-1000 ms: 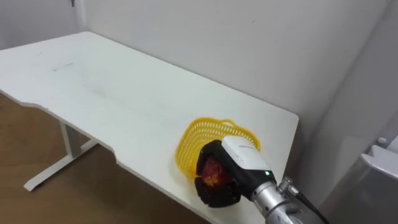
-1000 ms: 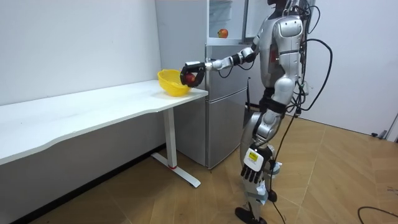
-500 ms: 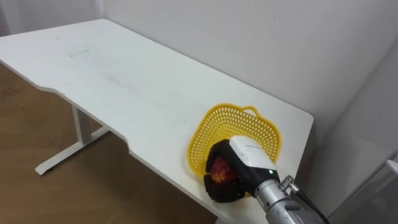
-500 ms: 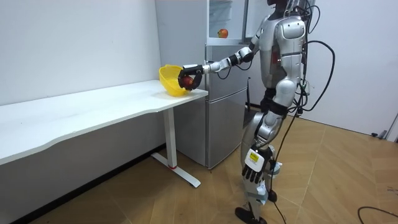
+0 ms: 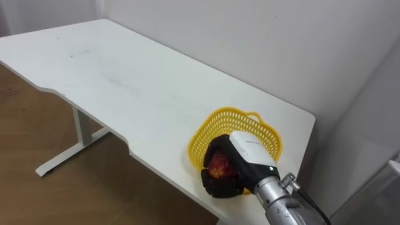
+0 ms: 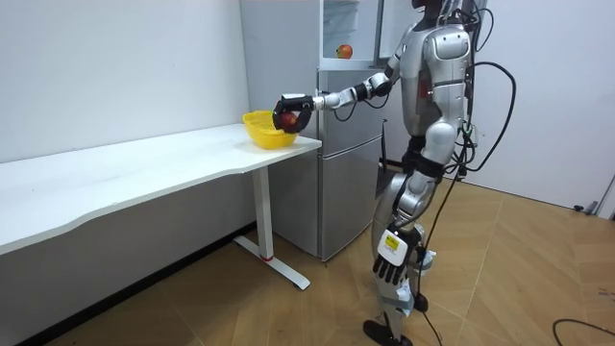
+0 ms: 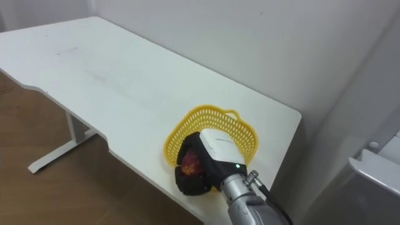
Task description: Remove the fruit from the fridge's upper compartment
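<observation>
My right hand [image 5: 242, 157] is shut on a red apple [image 5: 217, 167], held at the near rim of a yellow mesh basket [image 5: 265, 130] that sits flat near the right end of the white table [image 5: 125, 81]. In the room view my right arm reaches out from the fridge side and that hand [image 6: 291, 109] hovers just over the basket [image 6: 259, 130]. A second red apple [image 6: 343, 51] lies on a shelf in the open upper fridge [image 6: 348, 34]. My left hand [image 6: 389, 259] hangs open at my side.
I stand in front of the grey fridge [image 6: 341, 163], which is just beyond the table's right end. A wall runs behind the table [image 6: 144, 163]. The table edge [image 5: 156, 169] curves close to the basket, above wooden floor [image 5: 75, 187].
The basket was tipped up a little half a second ago and now lies flat. My right hand with the apple has lifted slightly at its rim. The head camera shifted earlier.
</observation>
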You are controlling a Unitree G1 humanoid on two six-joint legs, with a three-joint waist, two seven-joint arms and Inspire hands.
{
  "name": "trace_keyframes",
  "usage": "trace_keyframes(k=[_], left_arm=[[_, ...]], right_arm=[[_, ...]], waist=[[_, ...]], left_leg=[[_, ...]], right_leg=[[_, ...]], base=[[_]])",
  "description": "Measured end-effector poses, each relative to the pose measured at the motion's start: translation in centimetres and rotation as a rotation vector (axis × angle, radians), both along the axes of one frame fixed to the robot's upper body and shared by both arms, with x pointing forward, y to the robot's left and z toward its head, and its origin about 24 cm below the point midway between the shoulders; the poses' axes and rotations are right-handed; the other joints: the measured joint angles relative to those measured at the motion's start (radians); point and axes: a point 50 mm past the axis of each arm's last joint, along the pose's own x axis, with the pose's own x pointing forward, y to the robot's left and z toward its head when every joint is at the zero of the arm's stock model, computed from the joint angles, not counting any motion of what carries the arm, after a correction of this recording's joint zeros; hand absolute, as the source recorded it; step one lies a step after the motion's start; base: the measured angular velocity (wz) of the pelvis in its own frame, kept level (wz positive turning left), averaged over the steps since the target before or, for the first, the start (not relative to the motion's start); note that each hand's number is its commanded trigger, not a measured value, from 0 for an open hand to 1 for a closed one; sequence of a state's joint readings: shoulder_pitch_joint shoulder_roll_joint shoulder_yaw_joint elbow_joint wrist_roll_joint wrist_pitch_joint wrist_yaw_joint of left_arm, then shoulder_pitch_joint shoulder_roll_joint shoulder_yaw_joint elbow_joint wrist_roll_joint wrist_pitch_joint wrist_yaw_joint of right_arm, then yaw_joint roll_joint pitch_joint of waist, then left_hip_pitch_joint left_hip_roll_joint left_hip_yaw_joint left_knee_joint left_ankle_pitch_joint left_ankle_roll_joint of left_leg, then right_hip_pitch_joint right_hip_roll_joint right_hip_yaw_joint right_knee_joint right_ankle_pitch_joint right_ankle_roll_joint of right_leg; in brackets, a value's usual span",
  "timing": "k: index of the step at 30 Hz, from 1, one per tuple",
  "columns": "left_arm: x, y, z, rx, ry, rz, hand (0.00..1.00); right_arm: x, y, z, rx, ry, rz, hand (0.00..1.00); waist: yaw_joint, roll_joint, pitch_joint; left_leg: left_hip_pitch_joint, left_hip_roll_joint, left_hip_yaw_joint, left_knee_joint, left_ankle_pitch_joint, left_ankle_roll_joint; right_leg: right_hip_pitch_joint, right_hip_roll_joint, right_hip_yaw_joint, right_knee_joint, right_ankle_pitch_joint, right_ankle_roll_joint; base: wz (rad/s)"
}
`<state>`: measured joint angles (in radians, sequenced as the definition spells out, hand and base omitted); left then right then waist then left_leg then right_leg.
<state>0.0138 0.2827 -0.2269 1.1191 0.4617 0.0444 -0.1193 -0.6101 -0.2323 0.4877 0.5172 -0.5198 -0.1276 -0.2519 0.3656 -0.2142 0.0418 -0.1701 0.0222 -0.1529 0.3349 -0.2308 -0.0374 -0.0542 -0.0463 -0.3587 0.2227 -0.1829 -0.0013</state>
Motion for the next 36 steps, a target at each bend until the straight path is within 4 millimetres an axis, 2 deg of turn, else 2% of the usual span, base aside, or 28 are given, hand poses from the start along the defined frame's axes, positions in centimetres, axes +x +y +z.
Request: trace_keyframes(k=[7, 18, 25, 31, 36], left_arm=[[-0.1, 0.1, 0.0, 0.020, -0.017, 0.012, 0.00], [-1.8, 0.4, -0.3, 0.051, 0.027, 0.037, 0.00], [-2.0, 0.5, -0.3, 0.061, 0.040, 0.046, 0.00], [-2.5, 0.6, -0.4, 0.058, 0.056, 0.056, 0.00], [-2.7, 0.8, -0.4, 0.063, 0.063, 0.068, 0.00]], right_arm=[[-0.1, 0.2, 0.5, 0.019, -0.027, 0.001, 1.00], [0.1, -0.4, 0.8, 0.101, -0.021, -0.027, 1.00], [0.8, -0.7, 2.3, 0.135, -0.065, -0.063, 1.00], [1.0, -1.8, 3.2, 0.168, -0.125, -0.112, 1.00], [1.2, -3.4, 3.7, 0.183, -0.148, -0.162, 1.00]], waist=[[-0.005, 0.006, -0.0008], [-0.008, 0.025, -0.0096], [-0.015, 0.031, -0.0099], [-0.033, 0.029, -0.0115], [-0.033, 0.015, -0.0217]], left_leg=[[0.004, 0.000, 0.002, 0.000, 0.000, 0.000], [0.027, 0.001, 0.006, -0.005, 0.000, 0.000], [0.028, 0.001, 0.010, 0.001, 0.000, 0.000], [0.035, 0.001, 0.009, -0.007, 0.000, 0.000], [0.038, 0.001, 0.009, -0.007, 0.000, 0.000]], right_leg=[[0.003, 0.000, 0.004, 0.000, 0.000, 0.000], [0.021, 0.000, 0.004, -0.001, 0.000, 0.000], [0.026, 0.000, 0.005, -0.001, 0.001, -0.001], [0.035, 0.000, 0.000, 0.000, 0.001, -0.001], [0.038, -0.001, -0.001, 0.000, 0.001, -0.001]], base=[[0.00], [0.00], [0.00], [0.02], [0.00]])
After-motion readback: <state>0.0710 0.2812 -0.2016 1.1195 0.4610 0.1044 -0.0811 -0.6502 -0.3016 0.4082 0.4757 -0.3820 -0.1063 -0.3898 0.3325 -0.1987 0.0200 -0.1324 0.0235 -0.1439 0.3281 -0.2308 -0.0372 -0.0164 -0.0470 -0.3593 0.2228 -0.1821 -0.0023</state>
